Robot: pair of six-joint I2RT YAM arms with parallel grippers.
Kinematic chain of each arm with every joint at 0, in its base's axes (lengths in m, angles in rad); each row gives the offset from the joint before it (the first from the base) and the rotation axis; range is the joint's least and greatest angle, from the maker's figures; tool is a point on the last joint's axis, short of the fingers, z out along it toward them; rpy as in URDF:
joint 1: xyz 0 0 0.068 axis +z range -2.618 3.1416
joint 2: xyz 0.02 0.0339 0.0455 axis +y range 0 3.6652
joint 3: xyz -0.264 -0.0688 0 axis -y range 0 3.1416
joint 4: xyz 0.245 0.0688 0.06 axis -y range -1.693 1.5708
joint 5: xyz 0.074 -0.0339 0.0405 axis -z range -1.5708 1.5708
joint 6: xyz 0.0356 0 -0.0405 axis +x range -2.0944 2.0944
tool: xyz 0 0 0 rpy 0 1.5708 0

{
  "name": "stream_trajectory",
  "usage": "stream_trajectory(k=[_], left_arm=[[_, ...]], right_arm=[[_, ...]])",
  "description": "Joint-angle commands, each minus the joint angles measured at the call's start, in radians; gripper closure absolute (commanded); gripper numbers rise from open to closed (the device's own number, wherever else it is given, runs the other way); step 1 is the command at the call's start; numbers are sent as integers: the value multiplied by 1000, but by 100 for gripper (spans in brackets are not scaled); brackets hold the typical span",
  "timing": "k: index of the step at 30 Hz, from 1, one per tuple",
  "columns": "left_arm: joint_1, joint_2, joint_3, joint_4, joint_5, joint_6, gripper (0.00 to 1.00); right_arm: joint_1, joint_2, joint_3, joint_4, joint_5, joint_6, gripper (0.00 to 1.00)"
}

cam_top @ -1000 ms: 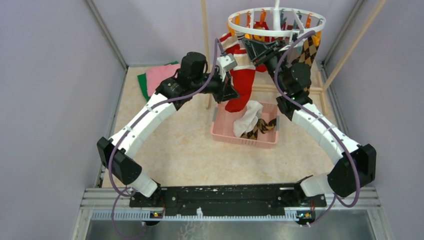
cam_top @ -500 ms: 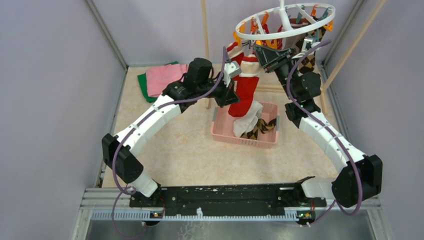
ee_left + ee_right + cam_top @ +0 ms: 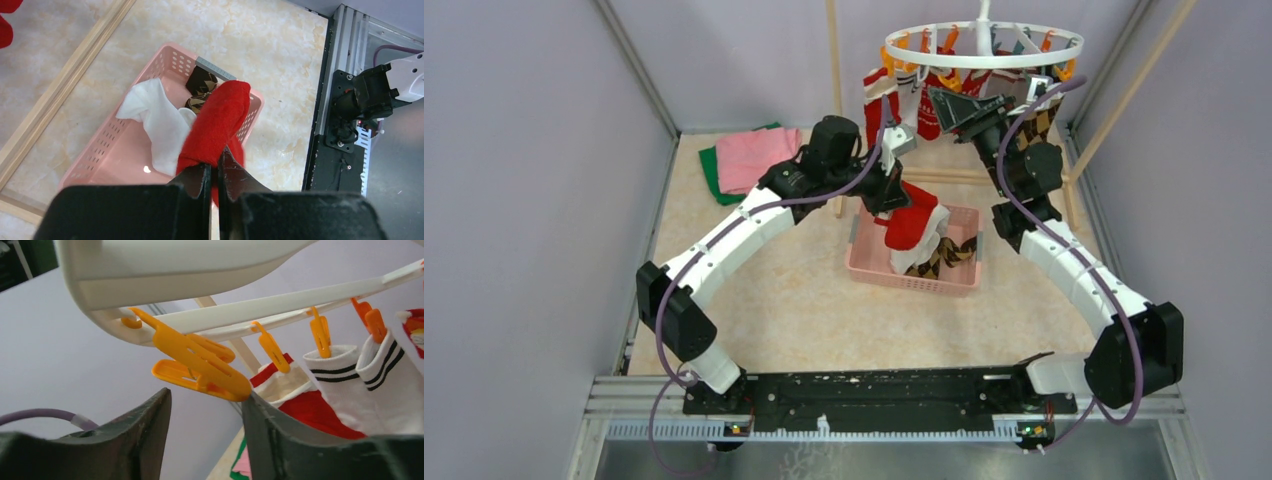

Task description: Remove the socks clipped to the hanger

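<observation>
The white ring hanger hangs at the back with orange and teal clips. Socks still hang from it: red and white ones on the left, a brown argyle one on the right. My left gripper is shut on a red sock with a white cuff, which dangles over the pink basket. In the left wrist view the red sock runs out from the shut gripper. My right gripper is open under the ring. In its wrist view an orange clip sits just above the open gripper, beside striped white socks.
The basket holds a white sock and a brown argyle sock. Folded pink and green cloths lie at the back left. Wooden rack posts stand at both sides of the hanger. Grey walls close in both sides.
The red sock came off the hanger, and my left gripper carried it down toward the basket. The hanger swung to the right, then settled level. My right gripper stayed under the ring.
</observation>
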State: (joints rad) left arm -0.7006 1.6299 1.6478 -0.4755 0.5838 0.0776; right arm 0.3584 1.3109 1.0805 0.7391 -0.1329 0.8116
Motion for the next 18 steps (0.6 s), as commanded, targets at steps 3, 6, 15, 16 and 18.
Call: stream_trajectory(k=[3, 6, 15, 16, 18], left_arm=[[-4, -30, -14, 7, -22, 13, 91], [-4, -42, -32, -17, -32, 36, 29], [69, -17, 131, -262, -126, 80, 1], [102, -10, 158, -286, -111, 78, 1], [164, -8, 197, -314, -88, 78, 1]], right_arm=[[-7, -52, 7, -9, -1, -35, 22], [-7, -109, -63, -40, 29, -81, 14], [-4, -217, -249, -137, 91, -217, 14], [-2, -218, -272, -133, 94, -229, 14], [16, -209, -322, -116, 109, -257, 14]])
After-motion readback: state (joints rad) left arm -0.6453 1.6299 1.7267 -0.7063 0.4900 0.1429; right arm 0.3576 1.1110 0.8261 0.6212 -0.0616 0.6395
